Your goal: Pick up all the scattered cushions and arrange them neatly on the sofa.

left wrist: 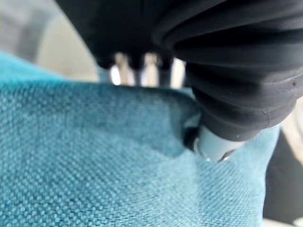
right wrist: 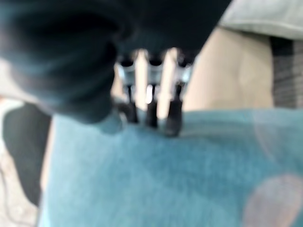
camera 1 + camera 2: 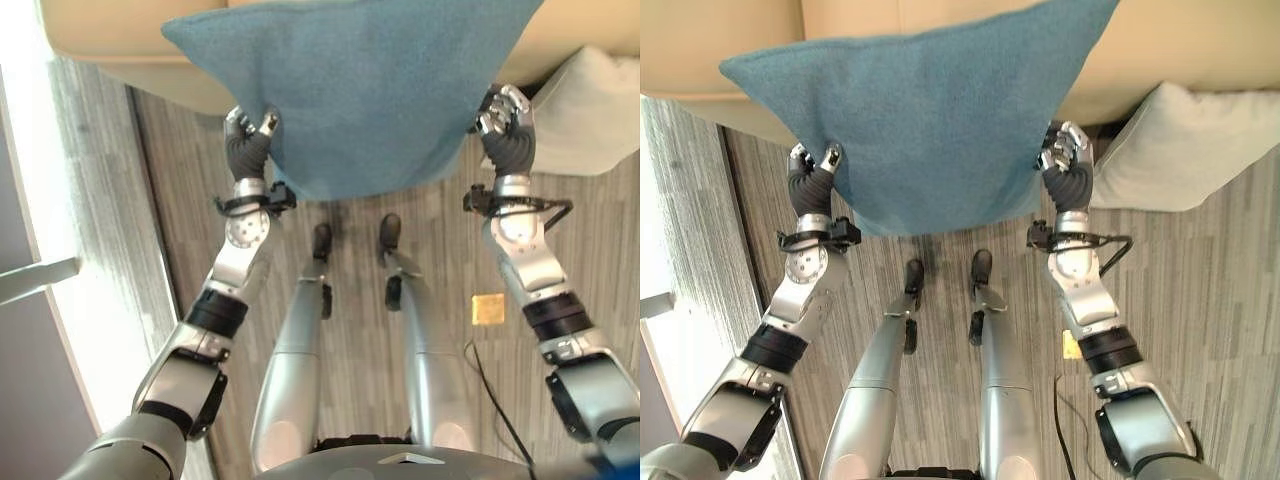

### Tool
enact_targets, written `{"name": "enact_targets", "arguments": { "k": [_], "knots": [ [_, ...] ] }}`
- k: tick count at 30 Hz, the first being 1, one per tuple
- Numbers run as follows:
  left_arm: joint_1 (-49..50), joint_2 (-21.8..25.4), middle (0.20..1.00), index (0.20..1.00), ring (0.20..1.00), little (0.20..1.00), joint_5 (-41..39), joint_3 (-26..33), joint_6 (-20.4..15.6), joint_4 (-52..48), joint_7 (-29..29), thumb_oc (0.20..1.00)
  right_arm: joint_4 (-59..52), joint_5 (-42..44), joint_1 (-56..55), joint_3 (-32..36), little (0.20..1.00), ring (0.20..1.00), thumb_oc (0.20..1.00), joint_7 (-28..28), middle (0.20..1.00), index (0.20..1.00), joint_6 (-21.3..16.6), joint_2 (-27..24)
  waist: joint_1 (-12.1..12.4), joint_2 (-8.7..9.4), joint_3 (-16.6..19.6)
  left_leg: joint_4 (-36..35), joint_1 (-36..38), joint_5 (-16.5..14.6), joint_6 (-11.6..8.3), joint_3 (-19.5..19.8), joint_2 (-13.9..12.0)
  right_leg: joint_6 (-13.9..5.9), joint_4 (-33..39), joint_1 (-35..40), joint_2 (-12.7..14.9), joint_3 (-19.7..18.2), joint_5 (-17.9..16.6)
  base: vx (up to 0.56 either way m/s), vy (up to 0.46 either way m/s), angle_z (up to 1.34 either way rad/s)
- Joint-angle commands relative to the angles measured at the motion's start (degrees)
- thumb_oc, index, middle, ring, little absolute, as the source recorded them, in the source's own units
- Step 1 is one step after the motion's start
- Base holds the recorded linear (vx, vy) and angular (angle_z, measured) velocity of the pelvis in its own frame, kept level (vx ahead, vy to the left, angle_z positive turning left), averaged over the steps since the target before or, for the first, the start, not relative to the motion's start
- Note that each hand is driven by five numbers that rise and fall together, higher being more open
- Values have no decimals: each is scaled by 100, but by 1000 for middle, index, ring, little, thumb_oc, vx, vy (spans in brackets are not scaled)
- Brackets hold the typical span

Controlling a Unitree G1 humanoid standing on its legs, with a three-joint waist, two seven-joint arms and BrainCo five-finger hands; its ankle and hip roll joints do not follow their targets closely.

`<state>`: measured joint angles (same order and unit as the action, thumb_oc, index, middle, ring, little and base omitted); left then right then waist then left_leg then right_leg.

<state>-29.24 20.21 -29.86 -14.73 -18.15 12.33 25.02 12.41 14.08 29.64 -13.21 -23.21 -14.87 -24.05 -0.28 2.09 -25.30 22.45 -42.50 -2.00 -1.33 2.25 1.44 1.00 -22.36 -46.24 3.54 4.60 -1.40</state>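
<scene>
The beige sofa (image 3: 1200, 60) runs across the far side, beyond both hands, its front edge just past the fingertips. Below it lies the grey striped floor (image 3: 1200, 300).

Between the two hands hangs the teal cushion (image 3: 930, 130), held up off the floor in front of the sofa, its upper part overlapping the sofa's seat front. It is broad, and spans the whole gap from one hand to the other, with its lower edge sagging a little between them.

Just outside the right hand, a pale grey cushion (image 3: 1180, 150) lies against the sofa's front, touching the floor, close to that hand but apart from it.

The left hand (image 3: 810, 175) grips the teal cushion's edge on its side: fingers curled over the edge, thumb pressed into the fabric so that the cloth dimples around it, as the left wrist view shows. The right hand (image 3: 1065, 160) clasps the opposite side edge, its dark fingertips (image 2: 173, 120) bearing down on the weave and the fingers bent round the cushion's edge.

A small yellow square (image 3: 488, 308) sits on the floor nearer the robot than the right hand, below its forearm.
</scene>
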Motion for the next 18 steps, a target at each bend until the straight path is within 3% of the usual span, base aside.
{"name": "enact_targets", "arguments": {
  "k": [1, 6, 10, 15, 18],
  "knots": [
    [-176, -266, 200, 200, 200, 200, 240, -401, -406, -381, -578, 200, -477, -298, -122, -239, 200, 200, 200, 495, 200, 200, -541, 203, -6, -166, 494, -1092, 513, 764, -358, 285, -244, -373, 26, 795, -1, 205, 632, 165, -18, 2],
    [716, -385, 200, 200, 200, 200, 115, -498, -326, -527, -962, 200, -616, -284, -1119, -317, 200, 200, 200, 882, 200, 200, -431, 286, -31, -158, 858, -1776, 2024, 880, -434, 263, -351, -397, 733, 2387, -76, 256, 596, 168, -23, 8],
    [1125, -343, 200, 200, 200, 200, 133, -454, -254, -548, -1128, 200, -670, -323, -1600, -241, 200, 200, 200, 1023, 200, 200, -391, 246, -114, -156, 1118, -1903, 2600, 893, -545, 233, -460, -357, 1092, 3066, -176, 238, 600, 130, -78, 3],
    [1460, -329, 200, 200, 200, 200, 79, -326, -206, -599, -1230, 200, -705, -376, -1913, -270, 200, 200, 200, 1181, 200, 200, -317, 190, -75, 24, 1319, -1102, 2691, 898, -567, 366, -372, -251, 1509, 3848, -245, 188, 651, 133, -134, 5],
    [1627, -358, 200, 200, 200, 200, 70, -280, -165, -555, -1260, 200, -672, -401, -1958, -252, 200, 200, 200, 1185, 200, 200, -265, 197, -55, 20, 1480, -1444, 2720, 713, -427, 293, -152, -303, 1622, 4035, -265, 122, 651, 159, 10, 6]
  ]
}}
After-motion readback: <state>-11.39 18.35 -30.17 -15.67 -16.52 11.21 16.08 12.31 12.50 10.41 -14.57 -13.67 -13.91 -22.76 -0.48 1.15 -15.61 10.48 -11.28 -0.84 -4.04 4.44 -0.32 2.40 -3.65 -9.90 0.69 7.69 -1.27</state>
